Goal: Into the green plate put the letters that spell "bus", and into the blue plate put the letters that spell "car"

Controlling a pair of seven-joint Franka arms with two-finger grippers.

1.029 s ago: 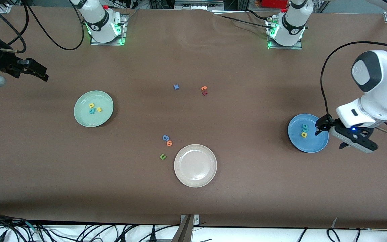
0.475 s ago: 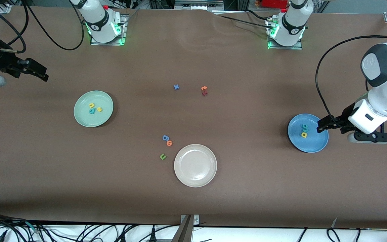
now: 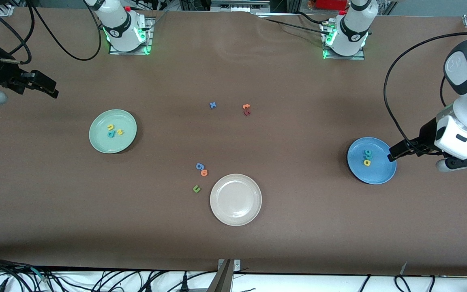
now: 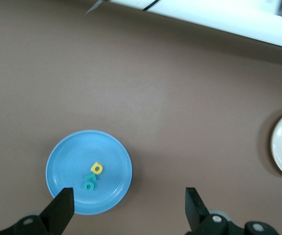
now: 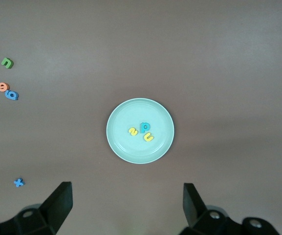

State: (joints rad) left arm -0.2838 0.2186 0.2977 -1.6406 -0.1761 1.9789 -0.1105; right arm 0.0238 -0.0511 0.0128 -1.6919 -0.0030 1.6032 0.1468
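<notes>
The green plate (image 3: 112,131) (image 5: 126,117) holds a teal b (image 3: 110,134), a yellow u (image 3: 110,127) and a yellow s (image 3: 120,132). In the blue plate (image 3: 371,160) (image 4: 67,161) lie a yellow a (image 4: 97,168), a teal r (image 4: 92,177) and a teal c (image 4: 88,185). My left gripper (image 3: 393,156) (image 4: 128,203) hangs open and empty over that plate's rim, on the side toward the left arm's end of the table. My right gripper (image 3: 51,90) (image 5: 126,200) waits open and empty above the table near the green plate.
An empty beige plate (image 3: 235,199) sits mid-table near the front camera. Beside it lie a blue g (image 3: 200,166), an orange e (image 3: 204,172) and a green u (image 3: 196,188). Farther from the camera are a blue x (image 3: 213,105) and stacked orange and dark red letters (image 3: 246,109).
My left arm has drawn back from over the blue plate toward its own end of the table, turning its wrist. The right arm and all letters have stayed put.
</notes>
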